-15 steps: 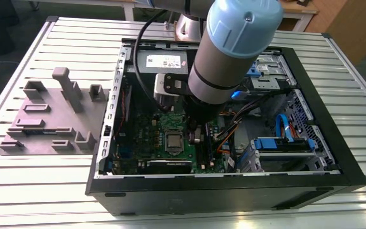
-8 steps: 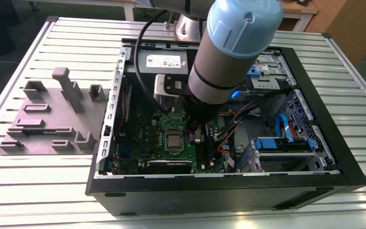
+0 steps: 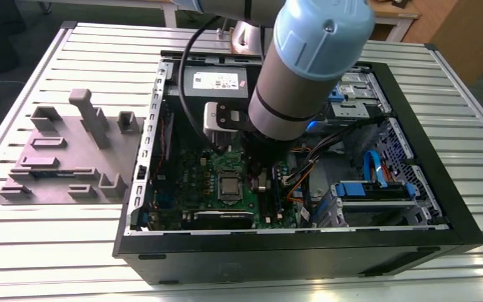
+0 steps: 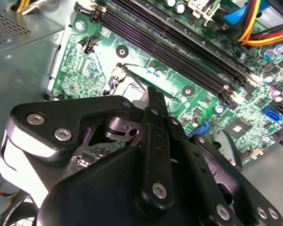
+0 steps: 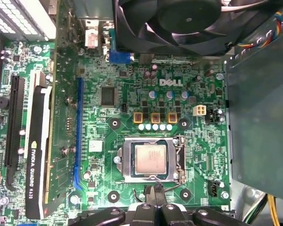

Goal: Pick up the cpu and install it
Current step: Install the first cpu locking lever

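Table [image 3: 477, 88]: slatted metal surface | open black computer case [image 3: 426, 189] lies flat on it | grey moulded holder tray [image 3: 65, 157] sits beside the case, toward the exterior view's left

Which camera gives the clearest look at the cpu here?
The first wrist view: the cpu lies flat in the socket frame, seen from straight above. The exterior view shows it smaller, beside the arm. In the second wrist view the gripper blocks it.
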### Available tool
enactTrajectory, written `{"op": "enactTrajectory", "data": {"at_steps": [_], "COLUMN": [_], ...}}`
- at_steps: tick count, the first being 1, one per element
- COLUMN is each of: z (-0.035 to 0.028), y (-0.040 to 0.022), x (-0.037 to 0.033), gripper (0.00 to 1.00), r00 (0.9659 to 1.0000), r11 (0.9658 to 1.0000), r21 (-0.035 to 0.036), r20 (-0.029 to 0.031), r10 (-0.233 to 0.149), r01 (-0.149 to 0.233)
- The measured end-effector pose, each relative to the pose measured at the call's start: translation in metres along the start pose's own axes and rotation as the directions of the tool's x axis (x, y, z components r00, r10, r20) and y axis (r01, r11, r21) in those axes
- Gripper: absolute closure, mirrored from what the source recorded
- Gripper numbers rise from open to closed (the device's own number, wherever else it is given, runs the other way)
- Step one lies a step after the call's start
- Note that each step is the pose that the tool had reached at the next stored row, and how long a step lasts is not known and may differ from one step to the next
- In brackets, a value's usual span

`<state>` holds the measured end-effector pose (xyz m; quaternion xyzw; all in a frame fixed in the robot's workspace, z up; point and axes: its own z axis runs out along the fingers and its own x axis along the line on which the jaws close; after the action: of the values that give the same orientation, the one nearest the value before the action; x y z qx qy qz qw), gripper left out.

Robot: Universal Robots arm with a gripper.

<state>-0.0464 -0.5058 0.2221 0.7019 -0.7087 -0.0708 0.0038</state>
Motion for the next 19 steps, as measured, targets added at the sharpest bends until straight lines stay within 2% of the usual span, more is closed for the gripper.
{"op": "enactTrajectory", "data": {"at_steps": [12, 16, 19], "z": [0.0121, 0.0136, 0.0139], "y": [-0.0015, -0.0016, -0.0017], "x": [0.0061, 0.0082, 0.0093], "gripper": [0.90, 0.90, 0.90], "r00": [1.0000, 1.0000, 1.0000], "r11": [1.0000, 1.0000, 1.0000], "r21": [0.0023, 0.0025, 0.0036], "r20": [0.0001, -0.0006, -0.0042], "r10": [0.000, -0.001, -0.001], "r01": [0.000, 0.001, 0.001]}}
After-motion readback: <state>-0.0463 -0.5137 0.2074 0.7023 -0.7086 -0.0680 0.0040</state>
